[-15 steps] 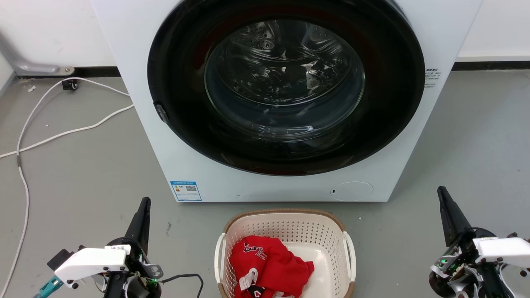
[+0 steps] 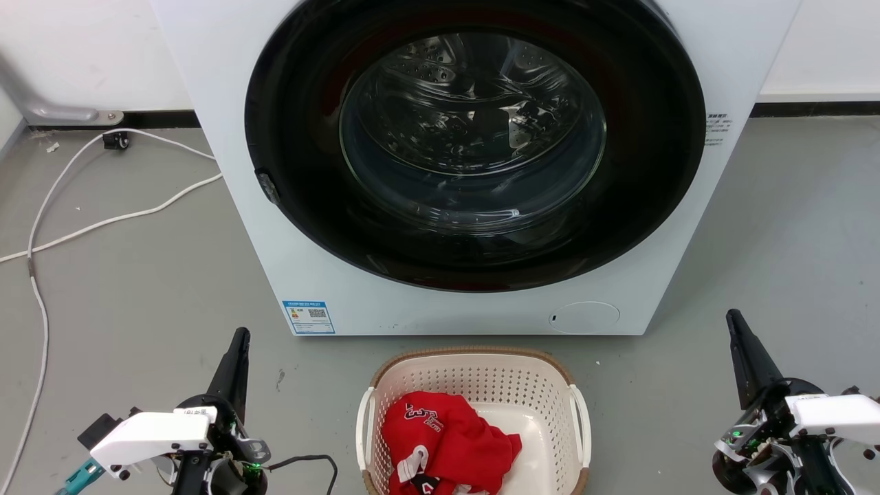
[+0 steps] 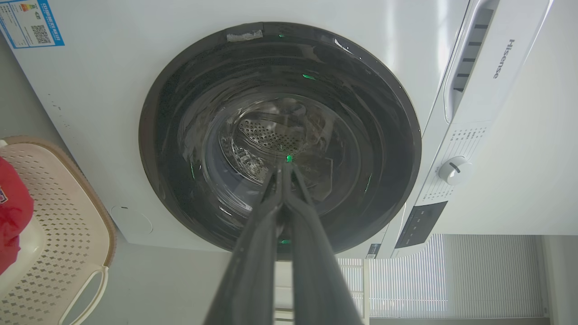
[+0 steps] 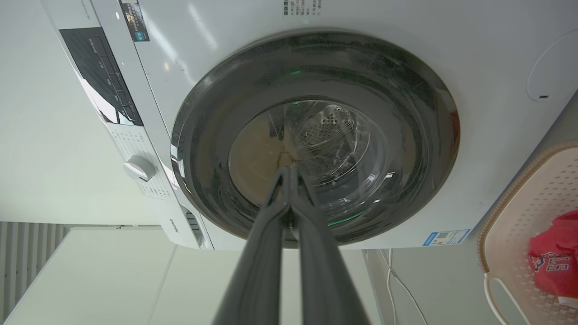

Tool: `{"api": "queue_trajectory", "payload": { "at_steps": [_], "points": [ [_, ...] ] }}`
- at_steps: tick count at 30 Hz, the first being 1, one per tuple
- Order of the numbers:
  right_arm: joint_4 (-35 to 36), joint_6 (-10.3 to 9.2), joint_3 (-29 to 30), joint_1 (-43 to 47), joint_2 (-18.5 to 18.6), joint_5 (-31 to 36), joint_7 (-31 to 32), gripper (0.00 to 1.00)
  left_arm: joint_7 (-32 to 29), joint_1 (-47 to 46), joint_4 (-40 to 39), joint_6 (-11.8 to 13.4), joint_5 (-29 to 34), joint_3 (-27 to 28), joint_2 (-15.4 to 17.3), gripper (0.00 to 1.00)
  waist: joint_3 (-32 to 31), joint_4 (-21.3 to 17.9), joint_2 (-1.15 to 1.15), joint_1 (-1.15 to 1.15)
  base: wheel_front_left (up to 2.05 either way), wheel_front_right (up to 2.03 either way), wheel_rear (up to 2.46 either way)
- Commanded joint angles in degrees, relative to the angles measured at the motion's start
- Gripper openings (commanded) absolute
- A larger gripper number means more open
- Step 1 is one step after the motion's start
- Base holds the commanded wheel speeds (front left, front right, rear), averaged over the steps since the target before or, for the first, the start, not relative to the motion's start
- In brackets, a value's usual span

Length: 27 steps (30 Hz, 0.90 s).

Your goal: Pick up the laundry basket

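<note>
Grey floor [image 2: 137, 289]: basket [image 2: 474, 378] sits between left claw [image 2: 240, 335] and right claw [image 2: 733, 317], both pressed together; spread, then take handles [image 2: 584, 426] evenly.

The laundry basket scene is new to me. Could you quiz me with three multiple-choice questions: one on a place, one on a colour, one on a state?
1. Where is the laundry basket relative to the washing machine?
A) on top of it
B) inside its drum
C) on the floor in front of it

2. What colour is the garment in the basket?
A) blue
B) red
C) green

3. The left gripper and right gripper are:
A) both shut, holding nothing
B) both wide open
C) clamped on the basket's handles

Answers:
1 C: the head view shows it on the grey floor below the machine's front.
2 B: the fabric is red with white lettering.
3 A: in each wrist view the fingers meet at their tips, away from the basket.
</note>
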<state>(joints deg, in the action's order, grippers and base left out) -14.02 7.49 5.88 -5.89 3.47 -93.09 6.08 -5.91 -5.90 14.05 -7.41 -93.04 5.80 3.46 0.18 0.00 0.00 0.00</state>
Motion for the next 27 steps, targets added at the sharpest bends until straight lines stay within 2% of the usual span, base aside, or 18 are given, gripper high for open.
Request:
{"api": "queue_trajectory", "payload": {
  "at_steps": [1,22,23,27],
  "points": [
    [-0.1,0.0,0.1,-0.5,-0.2,0.3,0.1,0.0,-0.3,-0.5,0.1,-0.2,0.1,0.2,-0.1,0.0,0.0,0.0,0.0,0.0,0.0,0.0,0.0],
    [-0.1,0.0,0.3,-0.5,-0.3,0.4,0.3,0.0,-0.5,-0.6,0.1,-0.2,0.3,0.4,-0.2,0.0,0.0,0.0,0.0,0.0,0.0,0.0,0.0],
    [-0.1,0.0,0.2,0.0,-0.1,0.2,0.1,1.0,-0.2,0.0,0.1,0.0,0.1,0.2,-0.2,1.0,0.0,0.0,0.0,0.0,0.0,0.0,0.0],
    [-1.5,0.0,-0.1,1.5,-0.3,0.4,-0.2,1.0,0.1,1.4,1.5,0.1,0.2,0.0,-0.5,1.0,0.0,0.0,0.0,0.0,0.0,0.0,0.0]
  ]
}}
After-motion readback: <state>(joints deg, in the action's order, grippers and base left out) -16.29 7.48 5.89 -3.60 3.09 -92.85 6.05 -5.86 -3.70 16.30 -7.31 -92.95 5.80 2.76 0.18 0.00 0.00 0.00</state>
